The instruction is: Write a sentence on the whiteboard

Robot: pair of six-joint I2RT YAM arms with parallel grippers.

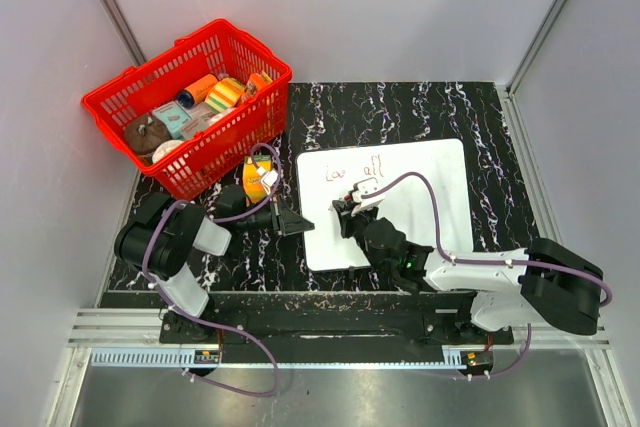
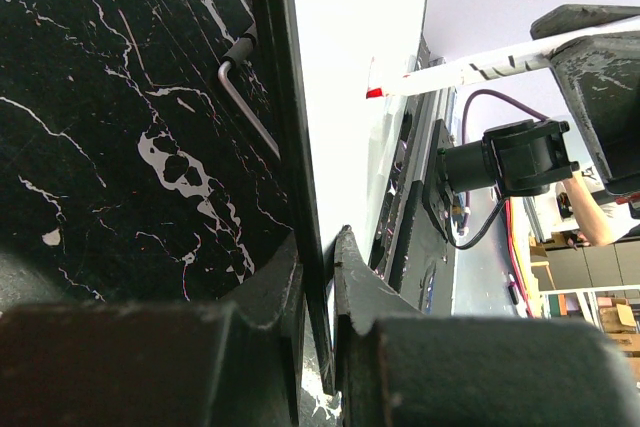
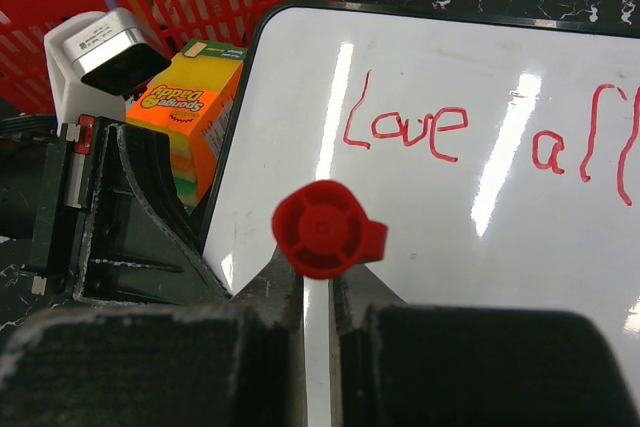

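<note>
The whiteboard (image 1: 420, 209) lies flat on the black marbled table, right of the centre. Red handwriting, the sentence (image 1: 355, 169), reads "Love all" in one line near its far edge and shows clearly in the right wrist view (image 3: 405, 129). My left gripper (image 1: 297, 219) is shut on the whiteboard's left rim; the thin dark edge (image 2: 312, 247) runs between its jaws. My right gripper (image 1: 350, 209) hovers over the board's left half, shut on the pen, whose round red cap (image 3: 325, 229) sticks up between the fingers. In the left wrist view the pen (image 2: 450, 72) is white with a red tip at the board.
A red basket (image 1: 190, 102) with several household items stands at the back left. An orange sponge pack (image 1: 257, 179) sits between it and the board. A metal rod of the whiteboard's stand shows by the board's edge. Grey walls close in on both sides.
</note>
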